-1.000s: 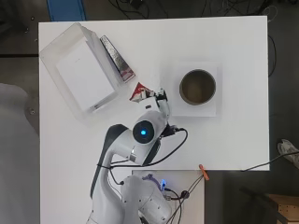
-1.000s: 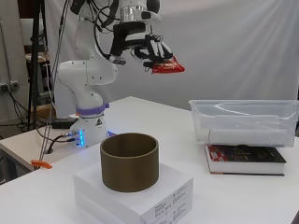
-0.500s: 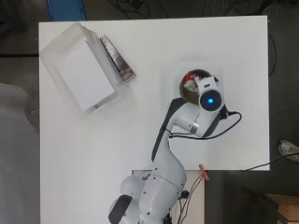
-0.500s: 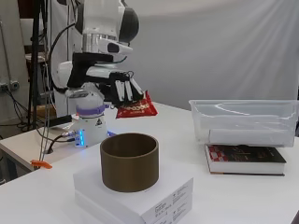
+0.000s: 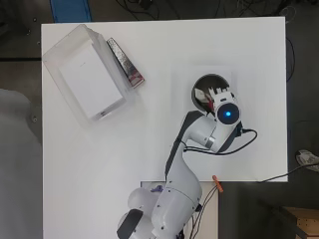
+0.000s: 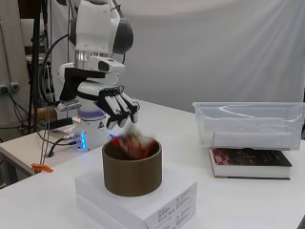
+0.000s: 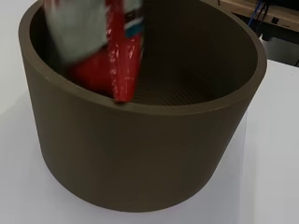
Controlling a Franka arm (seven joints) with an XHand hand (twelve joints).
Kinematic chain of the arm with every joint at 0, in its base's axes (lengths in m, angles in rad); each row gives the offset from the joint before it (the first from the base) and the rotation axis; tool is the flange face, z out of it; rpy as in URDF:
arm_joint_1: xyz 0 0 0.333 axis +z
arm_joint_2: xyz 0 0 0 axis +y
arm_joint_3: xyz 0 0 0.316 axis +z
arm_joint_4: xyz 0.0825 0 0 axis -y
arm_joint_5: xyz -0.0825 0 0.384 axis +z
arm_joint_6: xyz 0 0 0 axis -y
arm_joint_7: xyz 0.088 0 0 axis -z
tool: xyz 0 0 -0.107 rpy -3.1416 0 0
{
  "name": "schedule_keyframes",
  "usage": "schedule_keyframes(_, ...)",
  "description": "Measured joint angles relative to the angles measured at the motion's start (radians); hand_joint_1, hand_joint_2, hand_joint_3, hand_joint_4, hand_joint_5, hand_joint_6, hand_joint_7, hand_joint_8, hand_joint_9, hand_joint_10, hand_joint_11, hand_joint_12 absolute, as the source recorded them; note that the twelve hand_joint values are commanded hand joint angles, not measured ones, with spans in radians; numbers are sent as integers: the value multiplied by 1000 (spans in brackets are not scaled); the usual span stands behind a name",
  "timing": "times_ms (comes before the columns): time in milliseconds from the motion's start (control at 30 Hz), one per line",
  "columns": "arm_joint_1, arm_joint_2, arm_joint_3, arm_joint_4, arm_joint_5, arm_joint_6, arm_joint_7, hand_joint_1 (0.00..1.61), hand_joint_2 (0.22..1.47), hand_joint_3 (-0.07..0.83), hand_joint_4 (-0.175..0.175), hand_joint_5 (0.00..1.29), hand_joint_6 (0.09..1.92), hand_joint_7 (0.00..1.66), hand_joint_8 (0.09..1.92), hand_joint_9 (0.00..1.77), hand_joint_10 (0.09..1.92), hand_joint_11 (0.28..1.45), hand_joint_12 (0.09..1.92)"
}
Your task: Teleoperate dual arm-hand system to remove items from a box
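**Red packet in the pot mouth, hand just above it**

The hand [image 6: 118, 109] hung over the near-left rim of the brown pot [image 6: 132, 168] in the middle of the side view, its fingers [image 6: 125, 106] nearly straight and pointing down and to the right, spread a little, with nothing between them. Directly under the fingertips, and apart from them, the red packet [image 6: 134, 144] was blurred in the pot's mouth; it lay below the hand and slightly right of it, so the hand looked to have let go. In the wrist view the packet [image 7: 122, 56] stood steeply, its long axis running from the upper left of the frame down to the near rim, where its lower end met or just overlapped the wall of the pot [image 7: 140, 154]; whether it rested there or was in the air I could not tell

From overhead the pot [image 5: 202, 84] sat right of centre, partly covered by the arm, on a white box [image 6: 143, 195] that raised it above the tabletop [image 5: 164, 55]. The clear bin [image 5: 84, 74] lay at the upper left of that view, well apart from the hand, with a white slab [image 5: 90, 82] inside. A book [image 5: 125, 62] lay partly under the bin, sticking out past its right wall. My judgement: any next reach would run up-left across bare tabletop to the bin, with only the book between
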Motion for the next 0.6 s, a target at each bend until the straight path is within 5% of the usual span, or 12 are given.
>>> schedule_keyframes(67, 5, 11, -1, 6, 63, 5, 40, 92, 820, -3, -38, 64, 121, 215, 170, 358, 246, 474, 199)
schedule_keyframes(133, 8, 14, 5, 11, 69, 0, 92, 24, 815, 5, -33, 31, 87, 152, 87, 294, 87, 448, 87)
schedule_keyframes(233, 17, -6, 21, 9, -35, 5, 196, 2, 917, 9, -5, 188, 87, 293, 87, 429, 87, 511, 87)
schedule_keyframes(300, 25, -20, 31, 19, -82, -12, 242, 0, 971, 8, -16, 269, 87, 378, 87, 499, 87, 546, 87)
schedule_keyframes(467, 70, -74, 43, 73, 36, -230, 297, 0, 983, 2, -46, 269, 87, 389, 87, 511, 87, 551, 87)
schedule_keyframes(600, 129, -231, 53, 38, 81, -278, 357, 0, 979, 0, -70, 253, 87, 373, 87, 503, 87, 556, 87)
